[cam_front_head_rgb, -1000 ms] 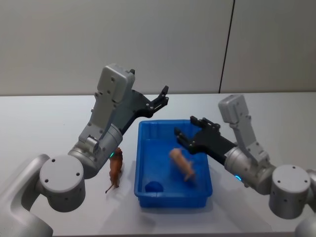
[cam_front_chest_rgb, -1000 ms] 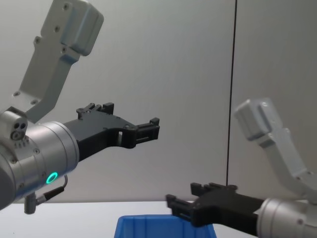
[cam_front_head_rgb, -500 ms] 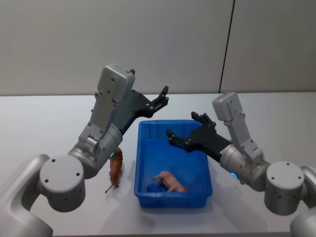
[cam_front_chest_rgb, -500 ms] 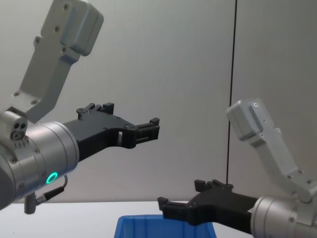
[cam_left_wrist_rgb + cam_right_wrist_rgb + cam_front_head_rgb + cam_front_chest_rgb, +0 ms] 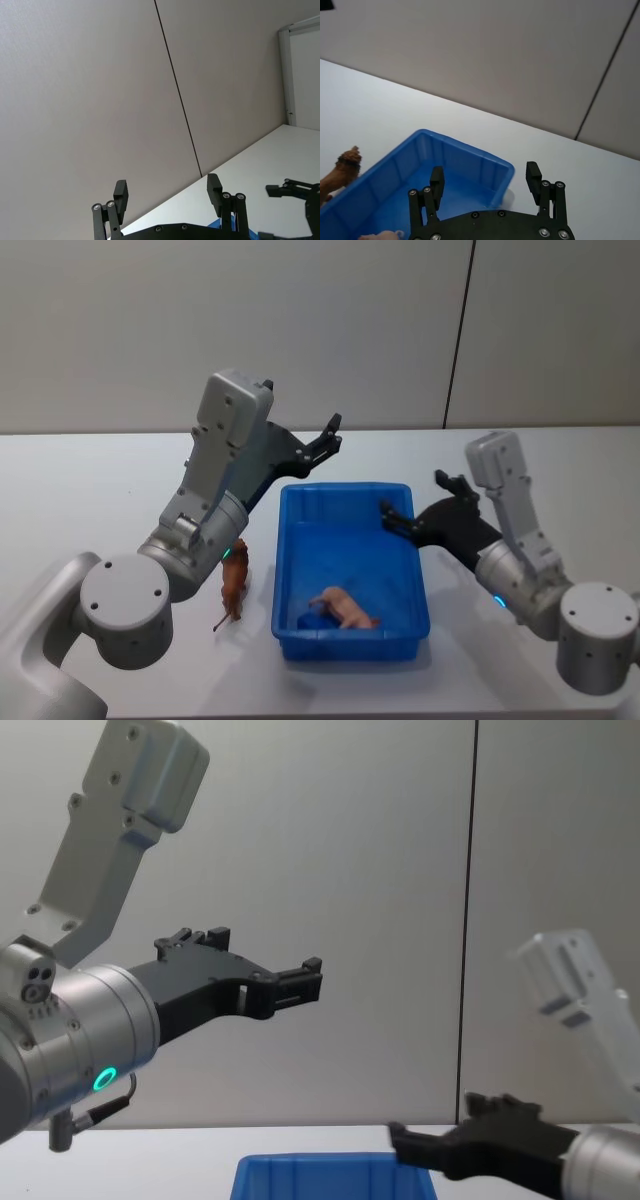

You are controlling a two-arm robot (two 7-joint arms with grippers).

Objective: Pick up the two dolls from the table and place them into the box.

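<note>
The blue box point(image 5: 284, 570) stands on the white table point(image 5: 90, 500). A pale pink doll point(image 5: 346, 608) lies on its side inside the box, near the front wall. On the table just left of the box stands a brown doll point(image 5: 234, 585), also seen past the box's rim point(image 5: 465, 146) as the brown doll point(image 5: 340, 172). My right gripper point(image 5: 418, 500) hovers open and empty over the box's right rim, its jaws wide apart point(image 5: 485, 177). High over the box's back left corner, my left gripper point(image 5: 328, 437) is open and empty point(image 5: 167, 190).
A plain grey wall with a dark vertical seam stands behind the table. White tabletop stretches to both sides of the box. My left arm's big grey links rise over the brown doll.
The pink doll dropped from mid-air and now lies in the box. My right gripper pulled back to the right, from over the box's middle to its right rim. The left arm stayed put.
</note>
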